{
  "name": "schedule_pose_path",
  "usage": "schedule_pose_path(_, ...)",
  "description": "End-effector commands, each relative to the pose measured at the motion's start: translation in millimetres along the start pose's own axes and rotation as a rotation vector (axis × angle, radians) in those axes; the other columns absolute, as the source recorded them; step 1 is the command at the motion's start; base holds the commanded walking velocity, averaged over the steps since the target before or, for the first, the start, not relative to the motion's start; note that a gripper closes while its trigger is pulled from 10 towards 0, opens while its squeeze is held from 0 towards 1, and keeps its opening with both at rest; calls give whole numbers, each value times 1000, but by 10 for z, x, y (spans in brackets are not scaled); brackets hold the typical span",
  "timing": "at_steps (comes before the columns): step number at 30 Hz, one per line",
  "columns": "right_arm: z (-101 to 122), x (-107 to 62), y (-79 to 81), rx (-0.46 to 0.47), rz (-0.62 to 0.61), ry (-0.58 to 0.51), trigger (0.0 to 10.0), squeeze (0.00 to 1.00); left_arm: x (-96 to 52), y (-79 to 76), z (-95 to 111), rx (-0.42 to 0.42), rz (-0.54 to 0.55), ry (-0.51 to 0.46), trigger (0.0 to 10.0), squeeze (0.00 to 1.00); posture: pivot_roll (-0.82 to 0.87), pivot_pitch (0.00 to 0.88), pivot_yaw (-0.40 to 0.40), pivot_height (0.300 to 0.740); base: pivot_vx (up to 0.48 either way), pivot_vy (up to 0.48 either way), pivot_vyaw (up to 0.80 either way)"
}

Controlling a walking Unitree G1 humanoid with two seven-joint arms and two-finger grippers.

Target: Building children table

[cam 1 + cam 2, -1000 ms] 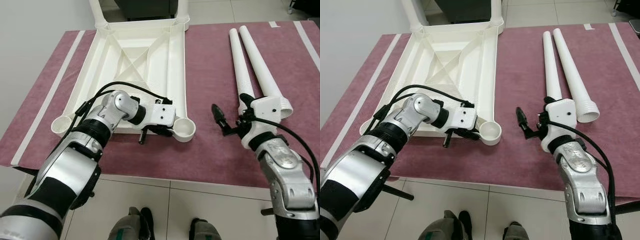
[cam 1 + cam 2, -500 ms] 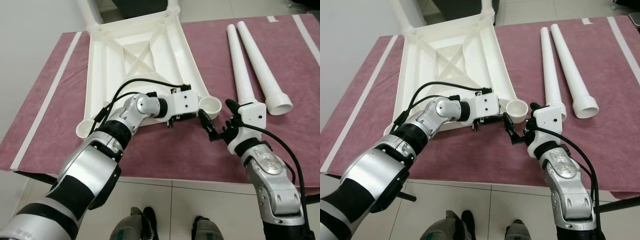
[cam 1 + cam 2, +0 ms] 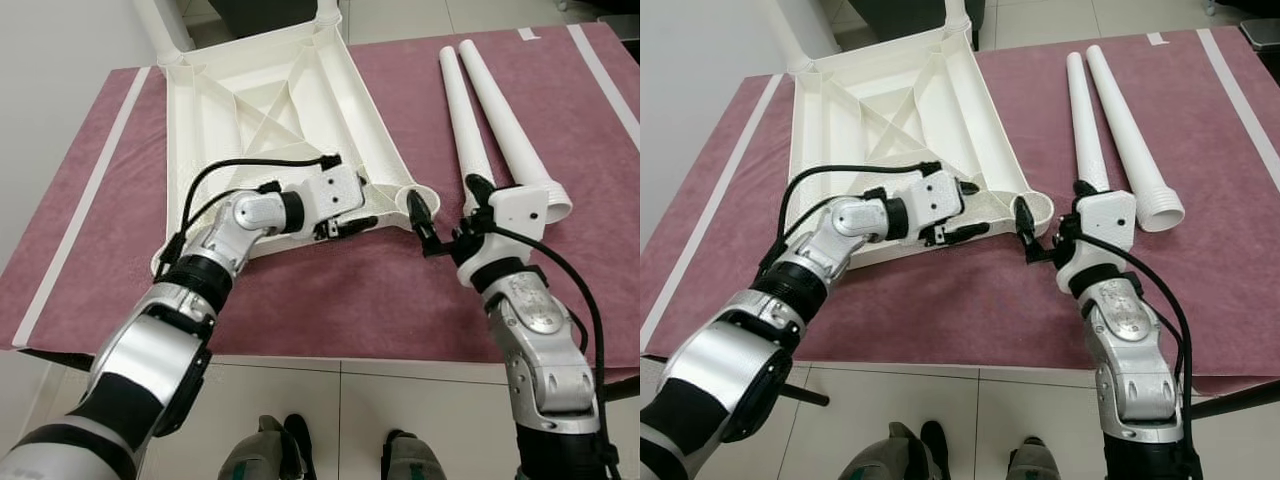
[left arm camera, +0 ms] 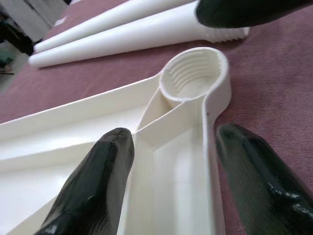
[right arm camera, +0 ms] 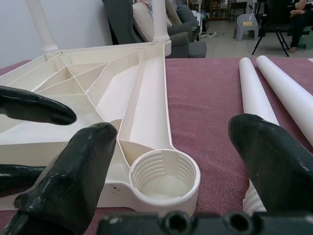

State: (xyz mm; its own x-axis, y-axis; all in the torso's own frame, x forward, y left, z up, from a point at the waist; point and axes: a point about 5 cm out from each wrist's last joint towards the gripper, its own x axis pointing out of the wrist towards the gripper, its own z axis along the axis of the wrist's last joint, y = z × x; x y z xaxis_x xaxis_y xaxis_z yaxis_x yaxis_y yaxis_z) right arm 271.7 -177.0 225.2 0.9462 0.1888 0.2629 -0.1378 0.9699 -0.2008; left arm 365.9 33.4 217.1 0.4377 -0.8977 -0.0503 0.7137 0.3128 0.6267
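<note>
Tabletop: a white plastic tabletop (image 3: 262, 110) lies upside down on a maroon mat (image 3: 330, 290), ribbed underside up, its near corner turned toward the robot.
Socket: a round threaded socket (image 5: 164, 180) sits at that near corner, open and with no leg in it.
Legs: two loose legs (image 3: 490, 120) lie side by side on the mat to the right of the tabletop, threaded ends toward the robot; two more appear already fitted at the far corners.
Left gripper: the left gripper (image 3: 345, 222) straddles the tabletop's near edge rail just behind the socket, fingers (image 4: 95, 183) spread to either side of it; whether they press the plastic cannot be told.
Right gripper: the right gripper (image 3: 445, 215) hovers just beside the socket, fingers wide apart and holding nothing.
Handling: the plastic looks light, stiff and smooth, so likely to slide; the ribbed rail gives the firmest hold.
Hidden: the far legs run off the frame's top, and the nearer loose leg's threads sit behind the right wrist.
</note>
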Motion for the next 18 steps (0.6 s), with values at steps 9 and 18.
schedule_pose_path(9, -23, 74, 95, 18, 40, -8, 10000, 0, -236, -70, -363, -192, -46, 178, 10000, 0, -89, 159, 161, 740, 0, 0, 0)
schedule_pose_path(18, -24, 84, 96, 17, 39, -11, 10000, 0, -198, -105, -263, -208, -215, 130, 10000, 0, -104, 166, 179, 740, 0, 0, 0)
